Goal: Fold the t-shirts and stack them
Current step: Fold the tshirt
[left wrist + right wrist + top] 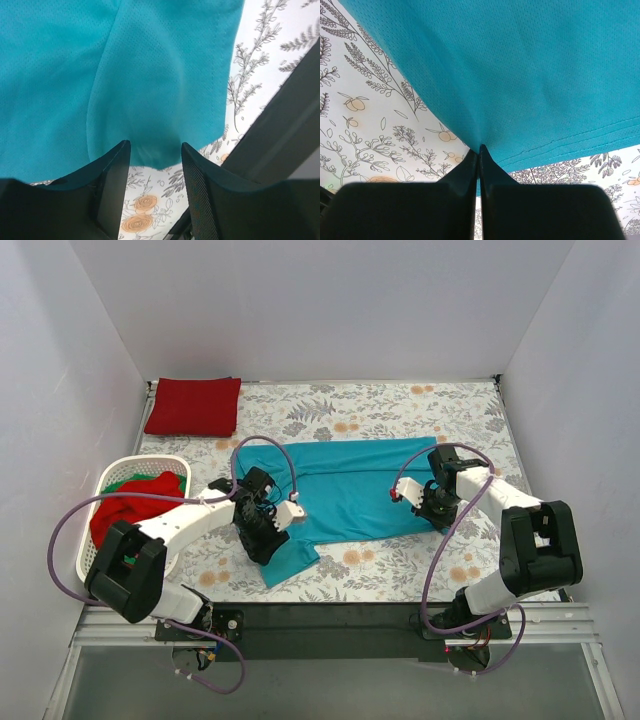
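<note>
A teal t-shirt (350, 485) lies partly folded on the floral tablecloth in the middle of the top view. My left gripper (265, 540) sits over its near-left sleeve. In the left wrist view the left gripper (155, 155) is open, and the edge of the teal t-shirt (150, 90) lies just between the fingertips. My right gripper (422, 508) is at the shirt's near-right hem. In the right wrist view the right gripper (479, 150) is shut, pinching the hem of the teal t-shirt (530, 75). A folded dark red t-shirt (193, 405) lies at the far left corner.
A white laundry basket (140, 460) stands at the left edge, holding a crumpled red t-shirt (125, 512) and a green one (130, 481). The floral tablecloth (400, 405) covers the table. White walls close in three sides. A black rail (330, 615) runs along the near edge.
</note>
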{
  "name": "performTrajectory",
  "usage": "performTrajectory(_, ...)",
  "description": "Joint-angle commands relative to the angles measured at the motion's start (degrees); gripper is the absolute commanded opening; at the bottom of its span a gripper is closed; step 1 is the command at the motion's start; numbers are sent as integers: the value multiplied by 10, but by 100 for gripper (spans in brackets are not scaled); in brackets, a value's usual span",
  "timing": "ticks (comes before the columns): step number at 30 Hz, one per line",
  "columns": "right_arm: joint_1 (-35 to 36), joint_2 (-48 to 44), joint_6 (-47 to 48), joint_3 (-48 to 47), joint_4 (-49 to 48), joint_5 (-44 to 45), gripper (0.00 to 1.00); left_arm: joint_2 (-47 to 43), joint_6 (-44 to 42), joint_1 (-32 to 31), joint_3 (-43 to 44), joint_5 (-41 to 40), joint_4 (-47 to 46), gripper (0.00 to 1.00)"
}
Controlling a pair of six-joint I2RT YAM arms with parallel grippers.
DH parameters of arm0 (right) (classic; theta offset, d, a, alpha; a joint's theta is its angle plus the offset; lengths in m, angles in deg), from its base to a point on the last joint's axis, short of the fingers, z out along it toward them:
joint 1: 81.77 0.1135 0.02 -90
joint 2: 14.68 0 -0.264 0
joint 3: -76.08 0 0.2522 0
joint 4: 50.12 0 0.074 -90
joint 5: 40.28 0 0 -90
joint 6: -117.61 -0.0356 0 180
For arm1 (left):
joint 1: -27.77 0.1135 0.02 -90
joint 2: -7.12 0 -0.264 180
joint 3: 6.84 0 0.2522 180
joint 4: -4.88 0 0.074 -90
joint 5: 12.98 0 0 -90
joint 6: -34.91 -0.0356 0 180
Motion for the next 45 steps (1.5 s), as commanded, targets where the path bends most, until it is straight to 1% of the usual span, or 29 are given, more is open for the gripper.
performTrajectory(1, -4, 8, 19, -24, 20, -15, 1, -22, 31, -26, -27, -40, -54, 44)
performTrajectory(8, -7, 13, 18, -25, 19, -16, 1, -22, 55, -95, -93, -113, -85, 43)
performTrajectory(10, -8, 14, 18, -26, 19, -16, 1, -23, 59, -108, -112, -138, -95, 39)
performTrajectory(11, -8, 15, 19, -26, 20, -15, 1, -23, 61, -107, -113, -140, -95, 26)
performTrajectory(15, -10, 10, 18, -29, 22, -11, 1, -39, 58, -107, -91, -133, -56, 4)
performTrajectory(16, -12, 8, 21, -31, 24, -9, 1, -46, 54, -107, -84, -133, -46, 0)
performTrajectory(20, -33, 11, 39, -39, 46, -10, 1, -60, 31, -103, -34, -128, 11, 0)
performTrajectory(25, -43, 19, 59, -75, 79, -20, 1, -49, -5, -64, 49, -98, 61, 0)
performTrajectory(29, -44, 44, 68, -111, 97, -28, 1, -11, -35, -32, 112, -83, 83, 0)
performTrajectory(32, -44, 71, 73, -147, 110, -32, 1, 31, -51, 3, 155, -68, 93, 0)
performTrajectory(33, -45, 78, 77, -157, 113, -32, 1, 56, -68, 21, 169, -64, 97, 0)
performTrajectory(36, -47, 106, 88, -191, 124, -31, 1, 87, -94, 50, 218, -68, 97, 0)
performTrajectory(41, -49, 160, 103, -258, 138, -28, 1, 160, -116, 70, 299, -60, 109, 0)
performTrajectory(45, -51, 205, 110, -316, 152, -28, 1, 204, -131, 86, 340, -62, 108, 0)
